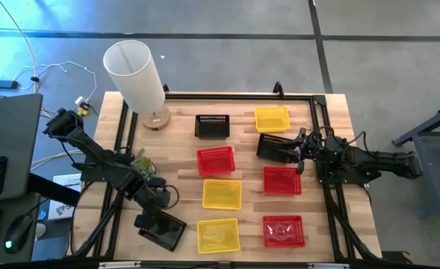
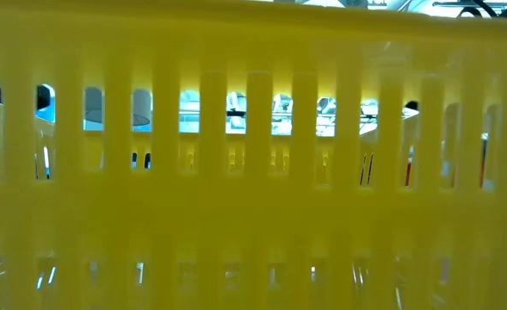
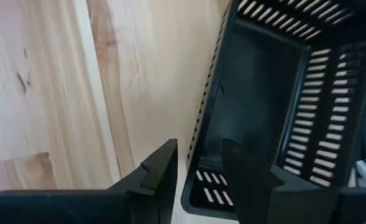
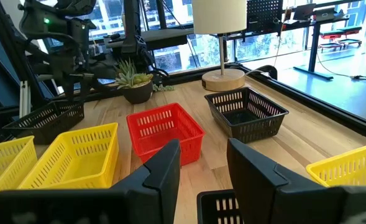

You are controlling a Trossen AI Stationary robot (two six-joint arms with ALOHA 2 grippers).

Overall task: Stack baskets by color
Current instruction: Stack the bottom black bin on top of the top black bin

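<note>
Nine baskets sit on the wooden table in black, red and yellow. My left gripper [image 1: 151, 222] [image 3: 199, 144] is open and points down over the black basket [image 1: 167, 233] [image 3: 263, 93] at the near left. One finger is outside the basket's long wall, the other over its inside. I see no touch. My right gripper [image 1: 300, 155] [image 4: 204, 144] waits open and level at the right, just above another black basket [image 1: 274, 146] [image 4: 223, 208]. A third black basket [image 1: 212, 125] rests on the table at the far middle.
Red baskets [image 1: 216, 160], [image 1: 282, 179], [image 1: 283, 231] and yellow ones [image 1: 272, 118], [image 1: 222, 193], [image 1: 218, 235] lie in rows mid-table. A yellow basket wall [image 2: 253, 172] fills the low view. A white lamp [image 1: 137, 75] and a small plant [image 1: 141, 161] stand at the left.
</note>
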